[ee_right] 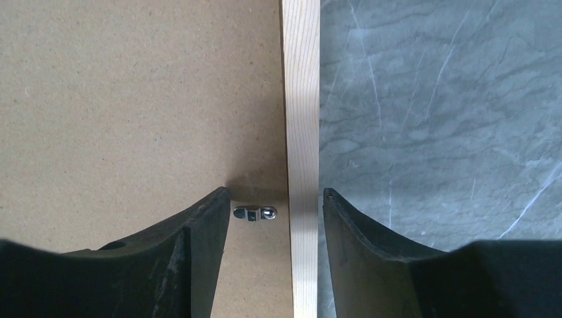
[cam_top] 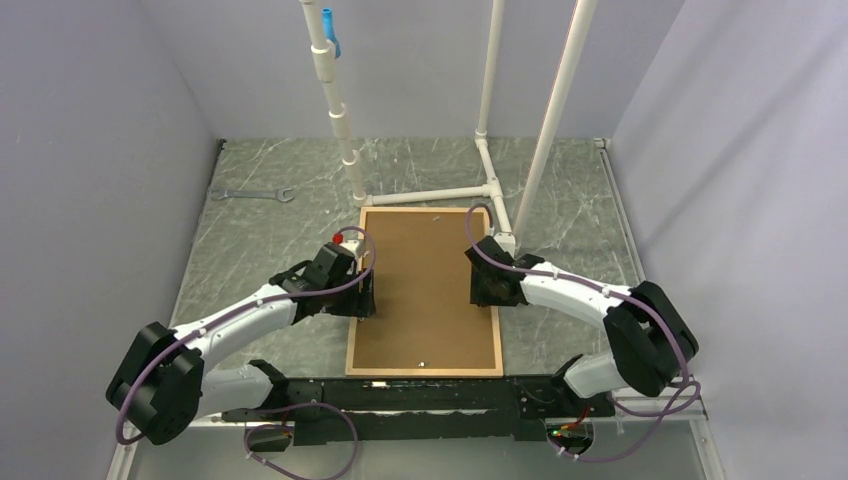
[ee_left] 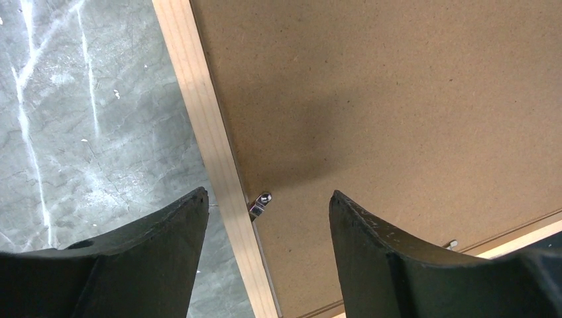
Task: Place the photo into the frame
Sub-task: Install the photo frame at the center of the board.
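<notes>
The frame (cam_top: 424, 372) lies flat on the marble table, its light wooden strips round a brown hardboard backing panel (cam_top: 425, 300). The photo is hidden. My left gripper (cam_top: 362, 300) hangs open over the frame's left side. In the left wrist view its fingers straddle the wooden strip (ee_left: 205, 112) and a small metal clip (ee_left: 260, 204), touching neither. My right gripper (cam_top: 485, 290) stands open over the right side. Its fingers straddle the right strip (ee_right: 301, 99) and another metal clip (ee_right: 254, 212), the inner finger close beside that clip.
A white pipe structure (cam_top: 490, 120) rises just behind the frame's far edge, with its base tee close to the right gripper. A wrench (cam_top: 252, 194) lies at the back left. A small red knob (cam_top: 338, 238) shows by the left wrist. Grey walls close in on both sides.
</notes>
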